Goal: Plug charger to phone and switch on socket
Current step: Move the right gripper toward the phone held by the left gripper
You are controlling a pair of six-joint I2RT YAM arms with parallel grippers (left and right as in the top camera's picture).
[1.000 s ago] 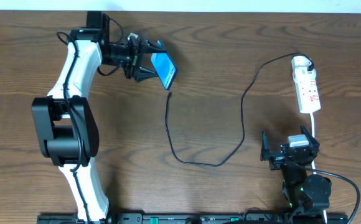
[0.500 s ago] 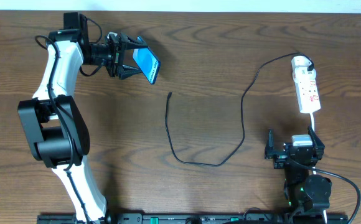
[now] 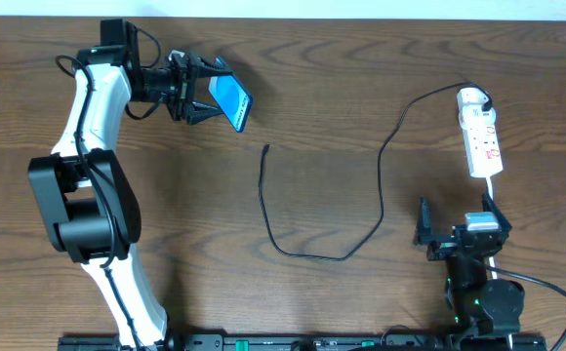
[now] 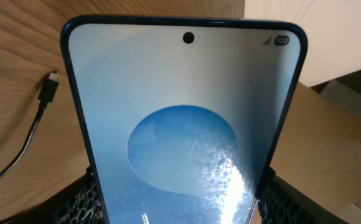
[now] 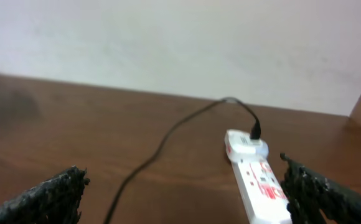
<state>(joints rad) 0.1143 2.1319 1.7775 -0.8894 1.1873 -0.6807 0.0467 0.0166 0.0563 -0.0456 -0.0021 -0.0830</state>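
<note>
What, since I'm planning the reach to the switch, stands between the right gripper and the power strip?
Nothing visible does: the open right gripper faces the power strip; the black cable lies left of it.

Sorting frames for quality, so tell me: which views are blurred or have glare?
Right wrist: soft throughout, markings on the power strip smeared. Left wrist: phone sharp, with white glare streaks low on its screen. Overhead: crisp and evenly lit.
</note>
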